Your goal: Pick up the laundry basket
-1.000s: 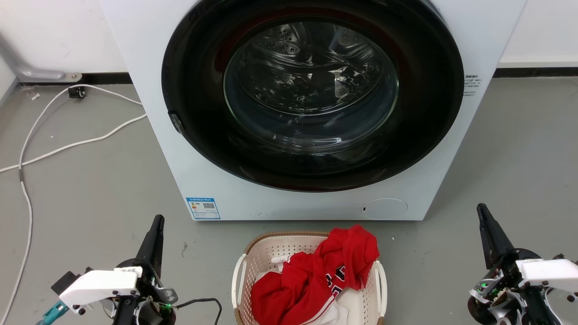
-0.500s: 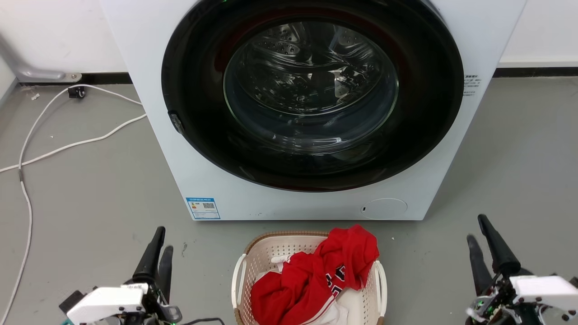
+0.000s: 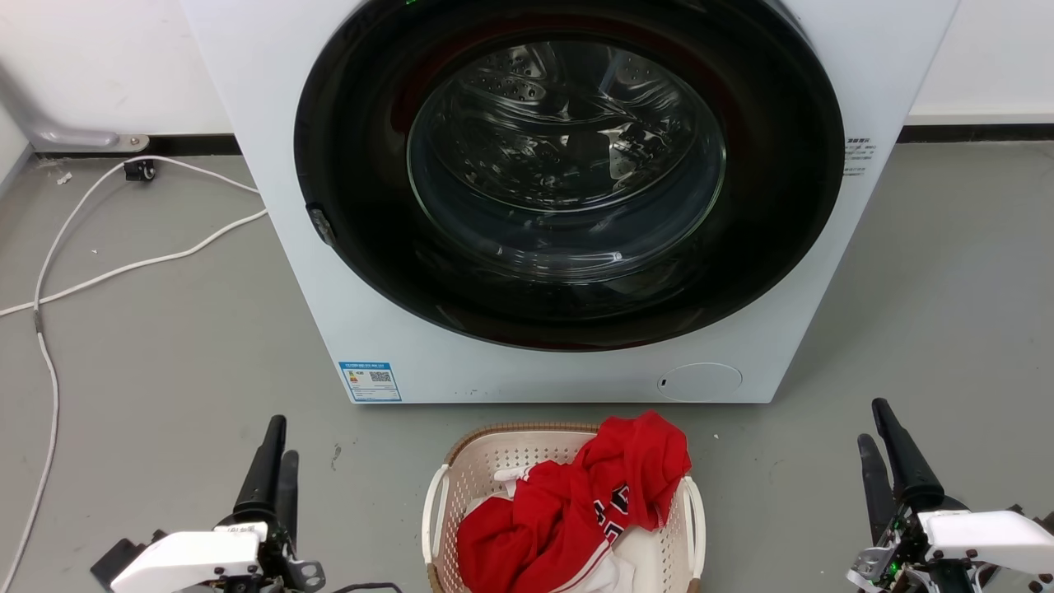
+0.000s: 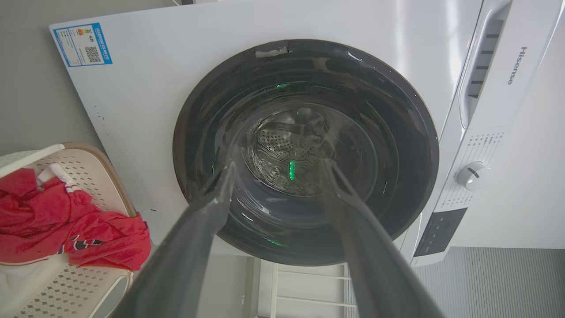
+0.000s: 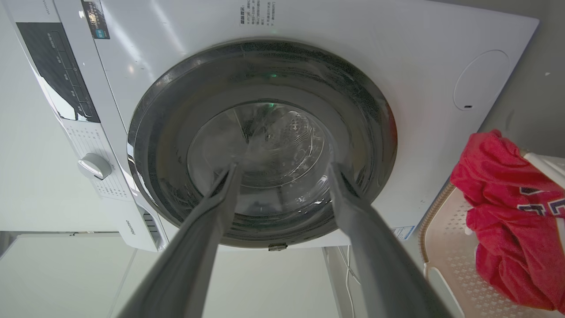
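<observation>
The laundry basket (image 3: 494,458) sits on the floor (image 3: 165,346) before the washing machine (image 3: 280,206), red garment (image 3: 576,502) heaped inside. Flanking it, well apart, the left tool (image 3: 282,439) and the right tool (image 3: 871,422) both have their fingers spread.

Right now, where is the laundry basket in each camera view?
Head view: laundry basket at bottom centre, before the washing machine.
Left wrist view: lower left corner.
Right wrist view: lower right corner.
Shared landmark: the red shirt lying in it.
</observation>
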